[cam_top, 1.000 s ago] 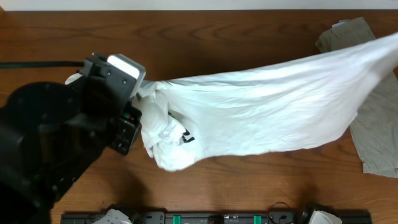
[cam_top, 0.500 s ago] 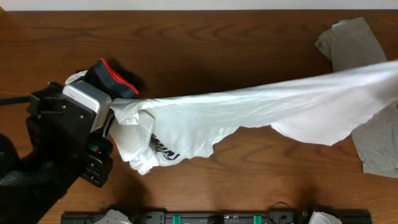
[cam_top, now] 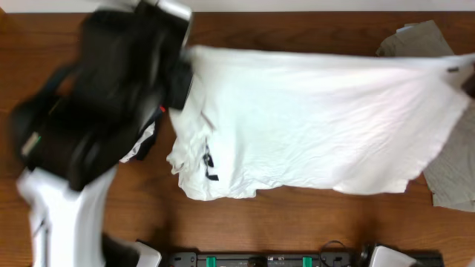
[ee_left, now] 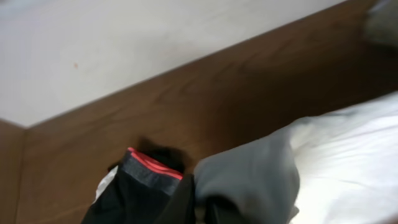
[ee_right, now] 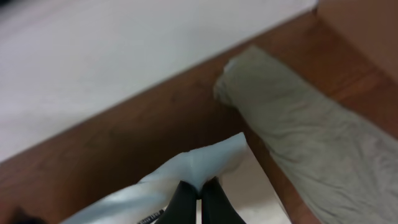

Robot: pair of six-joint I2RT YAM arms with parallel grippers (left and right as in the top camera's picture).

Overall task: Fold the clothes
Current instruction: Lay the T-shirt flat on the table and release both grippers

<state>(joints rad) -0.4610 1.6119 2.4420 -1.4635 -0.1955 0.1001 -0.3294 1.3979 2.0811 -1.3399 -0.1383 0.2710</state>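
Observation:
The white T-shirt (cam_top: 312,126) with dark lettering hangs stretched above the table between both arms. My left gripper (cam_top: 182,70) is shut on its left corner at the far side; that bunched corner shows in the left wrist view (ee_left: 249,180). My right gripper (ee_right: 200,190) is shut on the right corner (ee_right: 214,158); it lies off the overhead view's right edge. The black garment with red-edged grey waistband (ee_left: 146,177) lies below the left arm. The khaki-grey garment (ee_right: 292,124) lies at the far right, also in the overhead view (cam_top: 453,159).
The brown wooden table (cam_top: 297,222) ends at a pale floor beyond its far edge (ee_left: 93,56). The left arm's black and white body (cam_top: 82,148) covers the table's left side. A dark rail runs along the near edge (cam_top: 267,259).
The left arm swung from the middle left toward the far edge, carrying its shirt corner. The shirt spread from a twisted band into a broad sheet. The black garment is now partly hidden overhead.

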